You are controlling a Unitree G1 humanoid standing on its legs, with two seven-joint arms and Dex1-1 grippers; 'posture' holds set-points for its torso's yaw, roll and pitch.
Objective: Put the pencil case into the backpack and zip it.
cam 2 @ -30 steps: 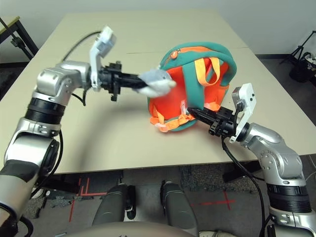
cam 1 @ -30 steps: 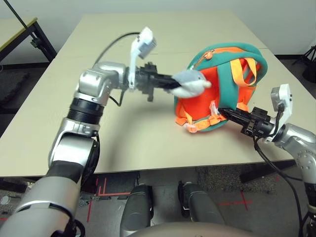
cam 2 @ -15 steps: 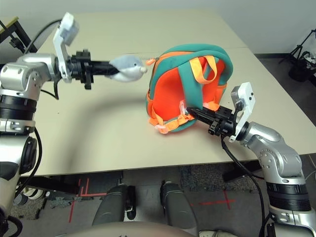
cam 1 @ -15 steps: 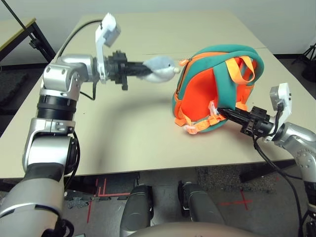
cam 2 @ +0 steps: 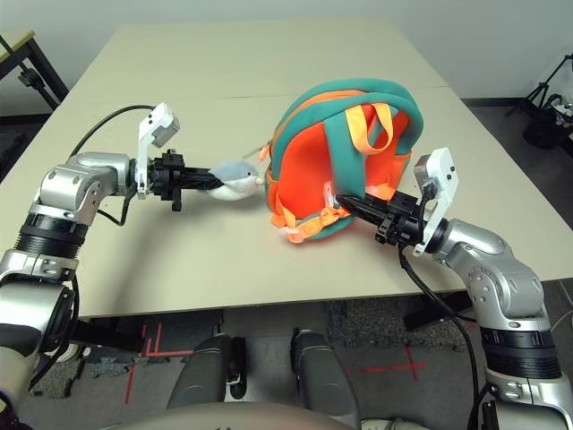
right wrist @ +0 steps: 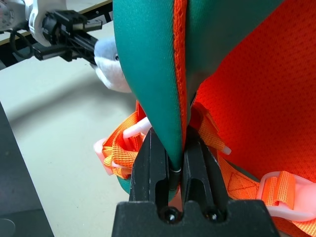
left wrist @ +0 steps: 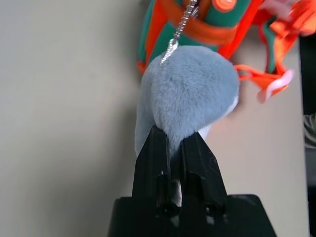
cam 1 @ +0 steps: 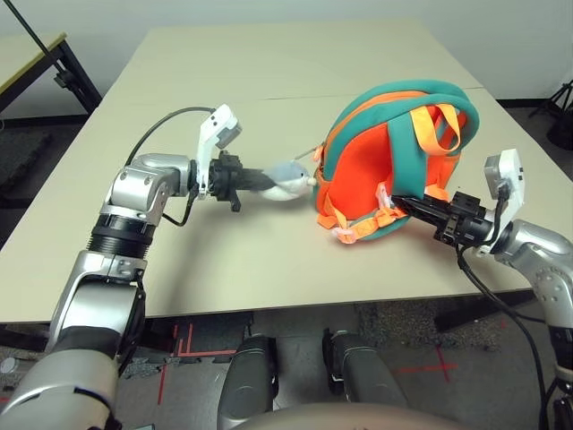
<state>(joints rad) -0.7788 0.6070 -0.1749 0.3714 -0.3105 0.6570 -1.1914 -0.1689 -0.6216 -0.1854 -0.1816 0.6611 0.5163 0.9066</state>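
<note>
Left hand (cam 1: 265,183), on the left above the beige bench (cam 1: 224,251), clamped on the tail end of a grey-white plush shark (cam 1: 291,176). Both black fingers (left wrist: 153,153) pinched into the grey fur, seen plainly from the left wrist. Shark held just above the bench surface, nose toward the backpack, joined to it by a small beaded chain (left wrist: 181,27) running to the orange zipper edge.

Just right of the shark, the backpack (cam 1: 394,161) standing upright on the bench, teal rim arching over an orange mesh back panel. Orange straps (cam 1: 436,128) looped over the top, orange webbing with pale buckles (cam 1: 345,231) bunched at the lower front corner. Zipper seam along the left side of the bag, facing the shark.

Further right, right hand (cam 1: 400,204) closed on the backpack, fingers (right wrist: 150,163) nipping the teal fabric edge low on the near side, just beside the webbing. Right forearm reaching in from the bench's near right corner, roughly level.

Pencil case unseen, whereabouts impossible to tell.
</note>
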